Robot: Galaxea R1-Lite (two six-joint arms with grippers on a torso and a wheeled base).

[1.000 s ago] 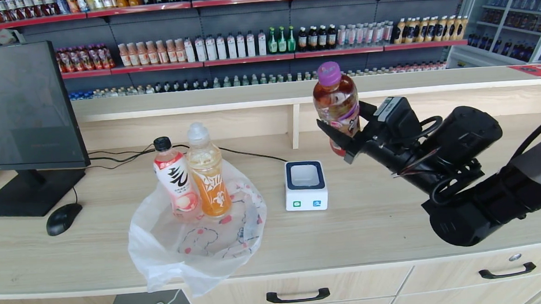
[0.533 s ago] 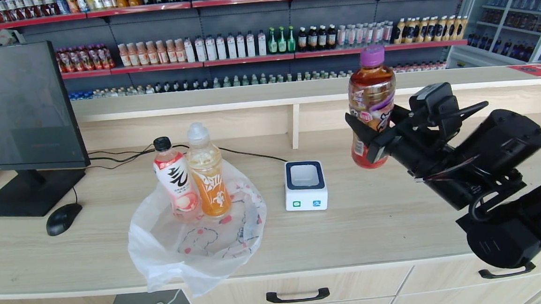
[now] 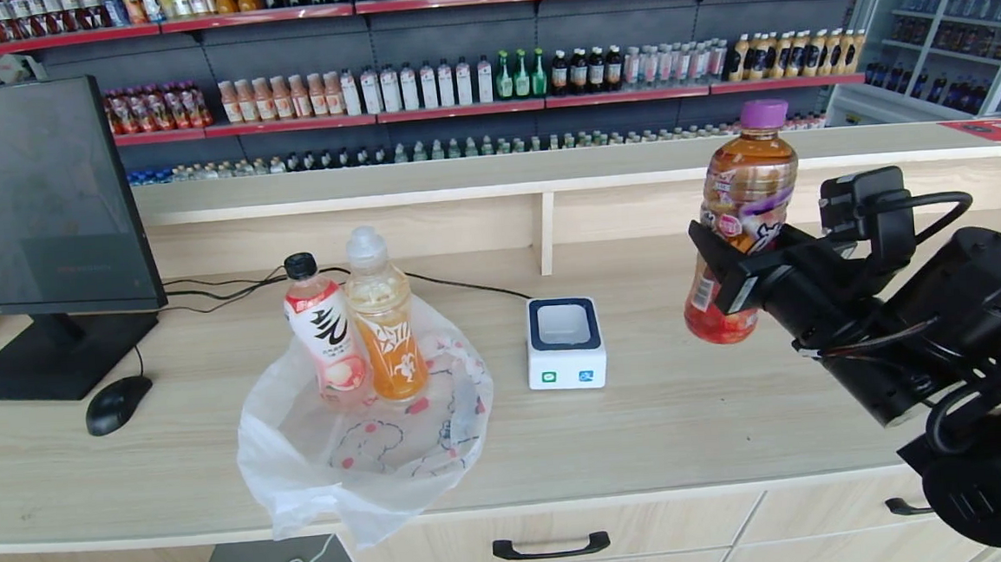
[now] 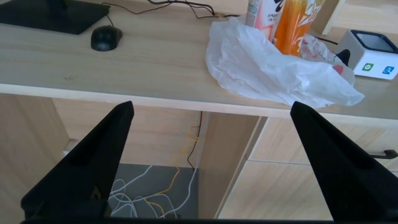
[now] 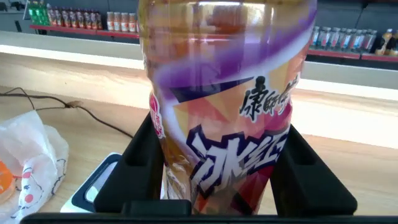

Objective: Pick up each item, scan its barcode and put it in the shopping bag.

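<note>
Bag [image 3: 304, 471] w/ 2 bottles [image 3: 384, 331] inside, L of scanner [image 3: 566, 346]

A: What's the right arm [image 3: 954, 305] like?
B: Matte black, with fat rounded joint housings. A boxy camera mount [image 3: 862, 194] has a black cable [image 3: 939, 199] looping off it, and there are thin wires [image 3: 843, 342] by the wrist.
A: And the left gripper [image 4: 211, 109]?
B: Two black wedge-shaped fingers [image 4: 93, 165].

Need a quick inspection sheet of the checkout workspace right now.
Surface: light wood counter, no spills seen.
Job's things: purple-capped tea bottle held upright, right of the scanner; peach bottle and orange bottle standing in the shopping bag.
Clutter: monitor, mouse.
Grippers: right gripper shut on the purple-capped tea bottle; left gripper open, low before the counter front.
Cables: black cables behind the bag; loose wires under the counter.
Surroundings: drink shelves.
</note>
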